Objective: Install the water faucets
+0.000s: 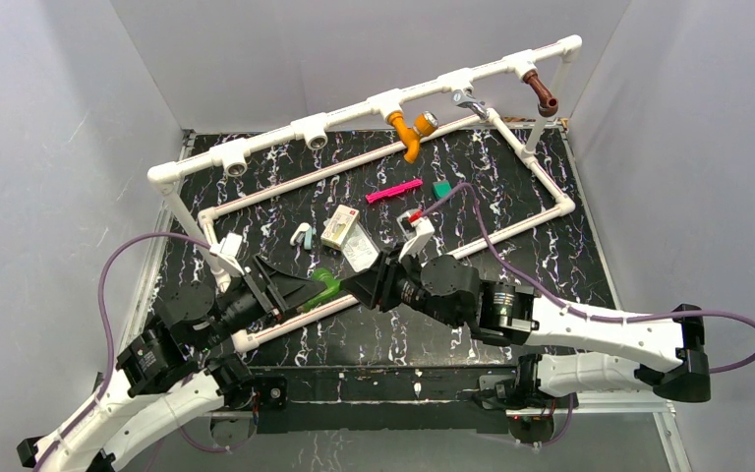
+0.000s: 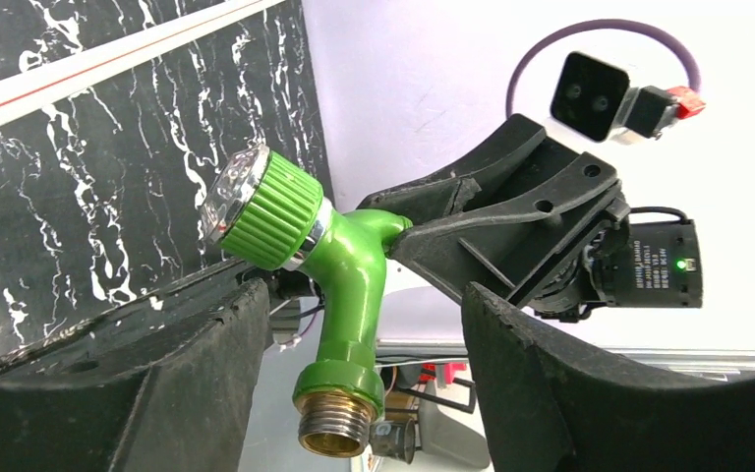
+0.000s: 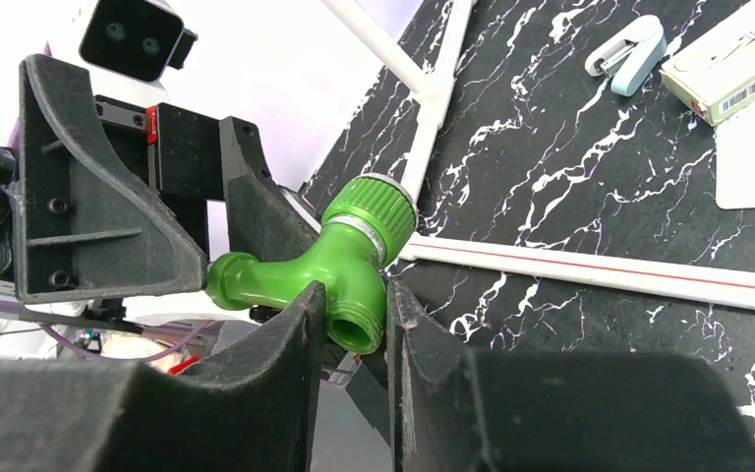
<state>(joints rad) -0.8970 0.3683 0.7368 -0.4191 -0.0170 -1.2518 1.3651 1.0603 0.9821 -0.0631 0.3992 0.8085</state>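
Observation:
A green faucet [image 1: 325, 284] hangs above the table's near middle, between both grippers. My right gripper [image 1: 351, 286] is shut on it; in the right wrist view the fingers [image 3: 305, 324] pinch its short plastic outlet [image 3: 359, 315]. My left gripper [image 1: 303, 290] is open, its fingers wide apart on either side of the brass threaded end [image 2: 334, 423] without touching it. An orange faucet [image 1: 408, 133] and a brown faucet [image 1: 544, 95] hang from the white pipe frame [image 1: 354, 110].
Two open pipe sockets [image 1: 236, 162] sit on the frame's left part. A pink strip [image 1: 393, 191], a small green block [image 1: 441, 188], a cardboard box [image 1: 339, 226], a white card [image 1: 359, 252] and a small pale clip [image 1: 302, 236] lie on the black marbled table.

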